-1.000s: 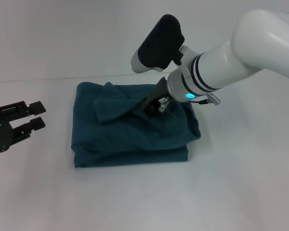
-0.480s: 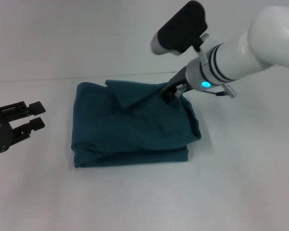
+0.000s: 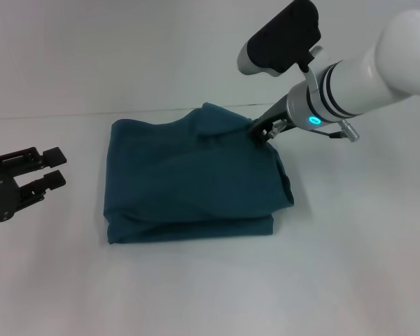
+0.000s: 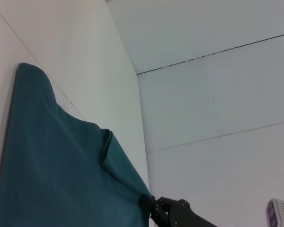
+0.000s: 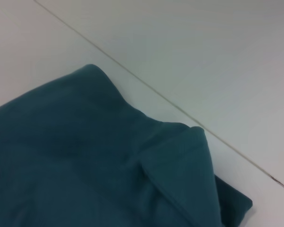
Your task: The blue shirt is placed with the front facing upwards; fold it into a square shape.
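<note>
We find the blue shirt [image 3: 192, 182] lying on the white desk [image 3: 196, 287] as a thick, roughly square bundle, its edges uneven along the right side. The right hand [image 3: 257, 131] is at the far right corner of the bundle, its tips pressed together on a fold of cloth that stands raised above the rest. The left hand [image 3: 35, 175] is parked well to the left of the shirt, fingers spread, holding nothing.

Risks, in our judgement: the pinched fold is small, so it may slip free before it is laid flat. If the hand draws further outward, the layers beneath could be dragged and the square spoiled. A careless release could leave a ridge at that corner.

No lettering, tag or brand can be read on the shirt; only plain cloth faces up.
</note>
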You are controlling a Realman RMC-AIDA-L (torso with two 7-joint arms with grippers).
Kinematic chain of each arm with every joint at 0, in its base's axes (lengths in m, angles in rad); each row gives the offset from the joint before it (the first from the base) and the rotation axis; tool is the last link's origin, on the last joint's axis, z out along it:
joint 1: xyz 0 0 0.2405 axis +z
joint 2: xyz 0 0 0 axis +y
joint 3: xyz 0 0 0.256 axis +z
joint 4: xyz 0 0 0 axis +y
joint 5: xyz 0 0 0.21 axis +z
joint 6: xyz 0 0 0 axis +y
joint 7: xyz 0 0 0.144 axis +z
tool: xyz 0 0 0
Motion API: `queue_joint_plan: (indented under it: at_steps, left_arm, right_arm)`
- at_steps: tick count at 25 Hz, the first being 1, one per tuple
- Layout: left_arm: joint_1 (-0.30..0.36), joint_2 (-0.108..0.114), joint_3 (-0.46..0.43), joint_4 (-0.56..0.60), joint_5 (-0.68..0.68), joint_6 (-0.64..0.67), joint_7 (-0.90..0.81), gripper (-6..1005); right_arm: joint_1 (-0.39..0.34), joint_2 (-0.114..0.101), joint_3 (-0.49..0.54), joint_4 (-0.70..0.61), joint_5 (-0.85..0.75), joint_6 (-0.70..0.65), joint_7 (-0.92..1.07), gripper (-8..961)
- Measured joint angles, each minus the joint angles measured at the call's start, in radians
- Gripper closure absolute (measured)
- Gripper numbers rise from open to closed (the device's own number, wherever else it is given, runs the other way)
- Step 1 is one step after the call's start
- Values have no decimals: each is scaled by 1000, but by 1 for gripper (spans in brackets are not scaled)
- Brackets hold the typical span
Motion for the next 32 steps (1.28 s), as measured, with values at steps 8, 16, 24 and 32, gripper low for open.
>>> queue_joint_plan:
  at_steps: [8, 16, 24, 32]
  left_arm:
    - [0, -1, 0, -12, 0, -8, 0, 501]
    - [-15, -1, 0, -36, 0, -13, 11, 501]
    - [-21, -2, 0, -37, -3, -11, 11, 501]
    - [-21, 1, -1, -37, -3, -12, 11, 500]
  right_arm:
    - [-2, -4, 40, 56, -40, 11, 41, 859]
    - [-6, -5, 72, 56, -183, 33, 212, 838]
    - [-9, -5, 201, 28, -227, 50, 318, 579]
    - [-12, -29, 296, 12, -72, -13, 189, 505]
